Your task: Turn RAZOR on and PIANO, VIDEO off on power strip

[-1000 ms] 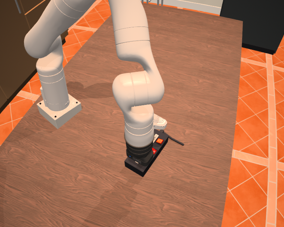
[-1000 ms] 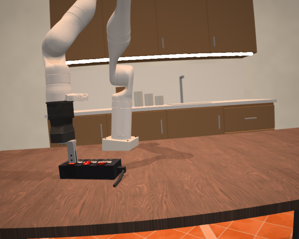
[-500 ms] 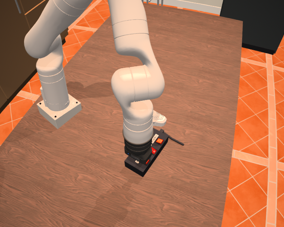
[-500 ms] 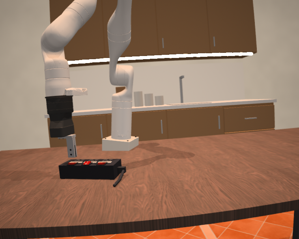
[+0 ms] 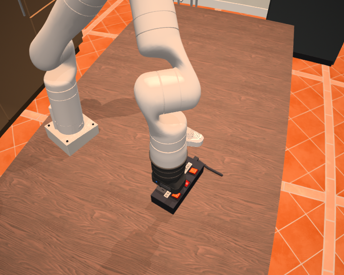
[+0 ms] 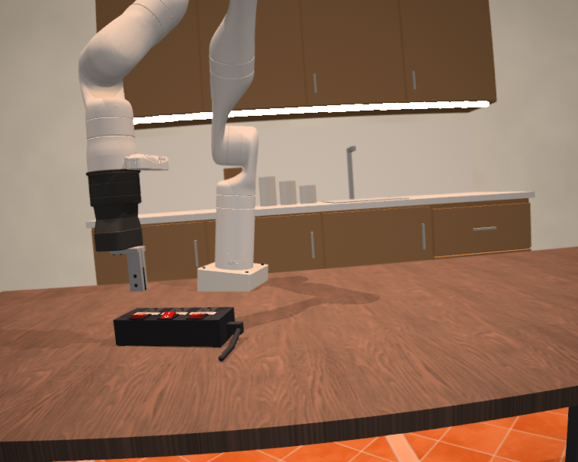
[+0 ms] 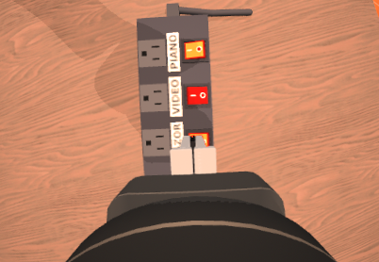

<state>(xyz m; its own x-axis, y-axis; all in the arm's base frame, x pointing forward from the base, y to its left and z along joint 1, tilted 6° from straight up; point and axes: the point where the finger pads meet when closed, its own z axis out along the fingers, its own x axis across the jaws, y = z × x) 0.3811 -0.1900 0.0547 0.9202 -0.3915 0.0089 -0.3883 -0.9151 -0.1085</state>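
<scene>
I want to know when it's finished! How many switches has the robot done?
Looks done: RAZOR switch glows orange, VIDEO switch is dark red. In hand: the shut gripper hovers over the RAZOR end, empty. Left: PIANO switch glows orange, so probably needs turning off.

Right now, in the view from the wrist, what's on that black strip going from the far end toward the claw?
Cord → PIANO switch → VIDEO switch → third switch, partly under the shut claw.
</scene>
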